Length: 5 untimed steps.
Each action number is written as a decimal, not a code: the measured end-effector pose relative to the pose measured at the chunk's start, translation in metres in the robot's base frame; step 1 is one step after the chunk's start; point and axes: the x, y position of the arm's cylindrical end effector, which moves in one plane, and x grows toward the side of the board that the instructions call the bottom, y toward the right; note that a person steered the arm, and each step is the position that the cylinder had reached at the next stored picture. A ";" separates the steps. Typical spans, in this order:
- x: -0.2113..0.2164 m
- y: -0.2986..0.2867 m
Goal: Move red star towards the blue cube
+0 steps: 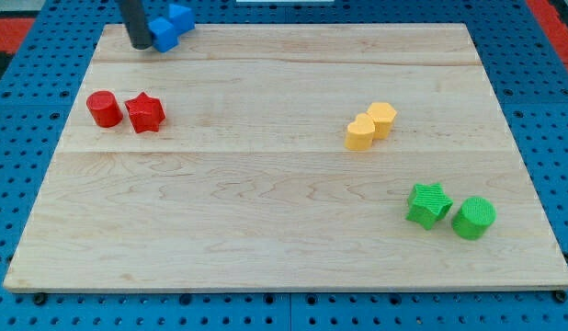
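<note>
My tip (139, 45) is sitting at far left of table (266, 211), near 2 blue blocks (172, 26), shapes unclear. No fingers, holding nothing. 2 red: star (145, 113) lying nearer, just right of red cylinder (105, 108). 2 yellow blocks (370, 126) mid-right; 2 green, star (428, 203) & cylinder (473, 218), near right

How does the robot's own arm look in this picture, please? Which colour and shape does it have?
Only the rod shows: a straight, dark grey to black cylinder, plain and smooth, entering from the view's top edge. No cables, markings or sleeve are visible on it. My tip is blunt and round, the same dark colour as the rest. The arm above it is out of view.
</note>
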 end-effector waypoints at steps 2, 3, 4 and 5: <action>0.000 -0.007; 0.000 -0.007; 0.029 0.014; 0.083 0.087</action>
